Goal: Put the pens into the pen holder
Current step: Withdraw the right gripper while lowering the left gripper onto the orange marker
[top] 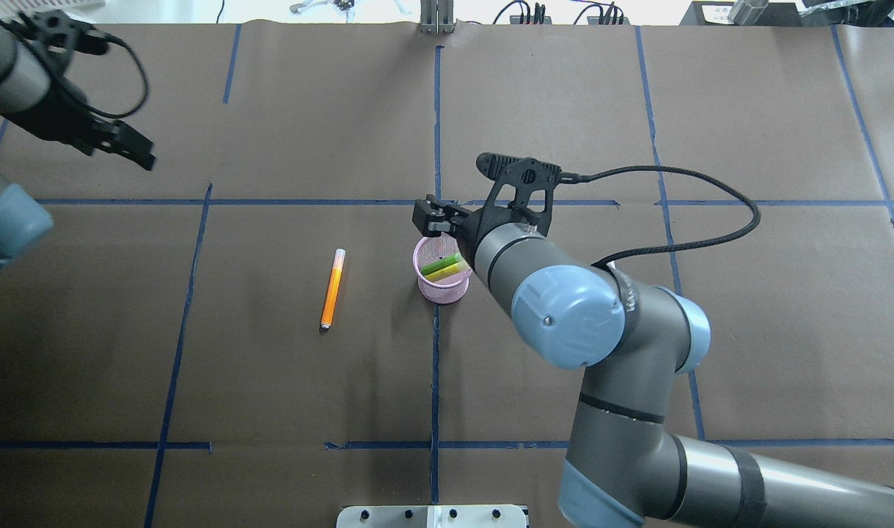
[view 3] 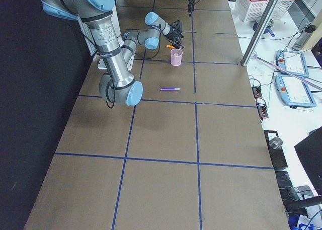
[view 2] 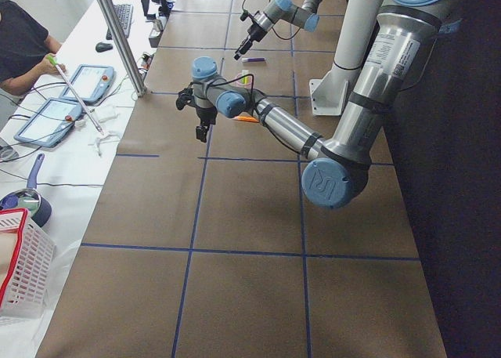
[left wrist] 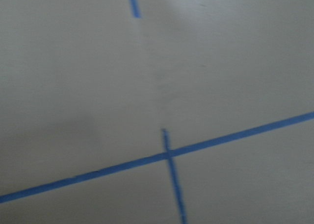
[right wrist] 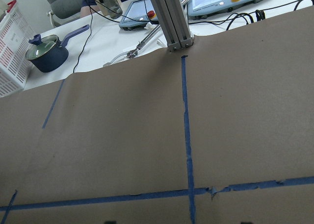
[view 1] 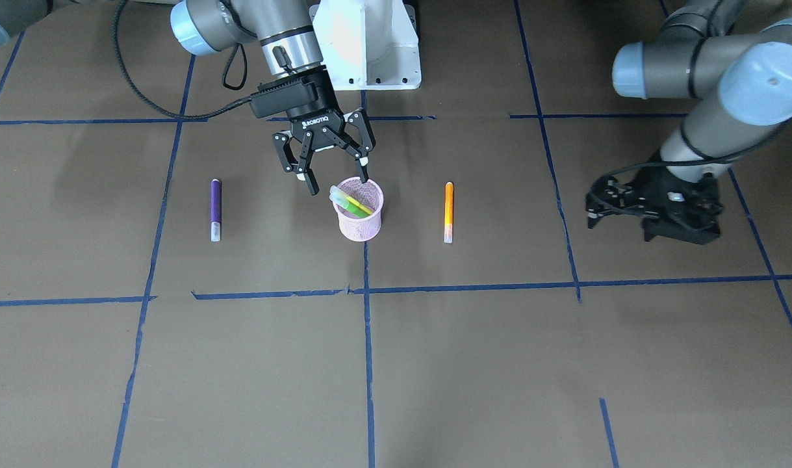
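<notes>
The pink mesh pen holder (view 1: 361,218) stands upright at the table's middle, also in the overhead view (top: 442,288). The green pen (view 1: 353,203) leans inside it, pale cap up. My right gripper (view 1: 336,174) hovers open and empty just above the holder's rim, on the side away from the robot's base. The purple pen (view 1: 216,209) lies flat on the right arm's side; the arm hides it in the overhead view. The orange pen (view 1: 448,212) lies flat on the other side (top: 332,288). My left gripper (view 1: 592,209) hangs open and empty, far from the pens.
Blue tape lines (view 1: 368,292) cross the brown table cover. The robot's white base (view 1: 370,45) stands behind the holder. A cable (top: 711,213) loops off the right wrist. Both wrist views show only table, tape and the operators' bench.
</notes>
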`<state>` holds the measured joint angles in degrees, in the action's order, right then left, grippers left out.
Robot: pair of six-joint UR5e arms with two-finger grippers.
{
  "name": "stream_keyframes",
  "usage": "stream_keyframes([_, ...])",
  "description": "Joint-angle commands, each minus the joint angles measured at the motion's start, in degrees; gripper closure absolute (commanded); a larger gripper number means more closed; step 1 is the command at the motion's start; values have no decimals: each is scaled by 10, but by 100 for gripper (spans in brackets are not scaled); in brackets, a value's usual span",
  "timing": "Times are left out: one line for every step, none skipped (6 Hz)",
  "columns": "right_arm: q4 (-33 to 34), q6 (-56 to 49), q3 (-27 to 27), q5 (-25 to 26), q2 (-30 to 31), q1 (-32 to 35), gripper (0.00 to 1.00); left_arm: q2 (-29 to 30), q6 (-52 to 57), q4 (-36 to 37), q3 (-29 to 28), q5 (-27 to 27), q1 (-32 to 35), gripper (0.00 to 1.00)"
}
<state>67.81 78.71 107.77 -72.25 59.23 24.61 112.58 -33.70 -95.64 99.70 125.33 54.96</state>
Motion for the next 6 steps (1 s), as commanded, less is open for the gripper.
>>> stream_keyframes([1, -4, 50, -119, 60, 75, 12, 60, -19, 86, -6, 1, -80, 0])
stream_keyframes([1, -7, 53, -213, 75, 137, 12, 81, -17, 125, -17, 2, -111, 0])
stream_keyframes([2, -16, 52, -359, 95, 226, 12, 100, -19, 126, -53, 2, -132, 0])
stream_keyframes([0, -69, 52, -433, 132, 282, 12, 125, -29, 127, -99, 2, -136, 0])
stream_keyframes([4, -123, 48, -511, 167, 336, 12, 155, -43, 133, -149, 3, -137, 2])
stream_keyframes([4, -162, 33, -586, 189, 386, 12, 180, -48, 133, -185, 24, -137, 3])
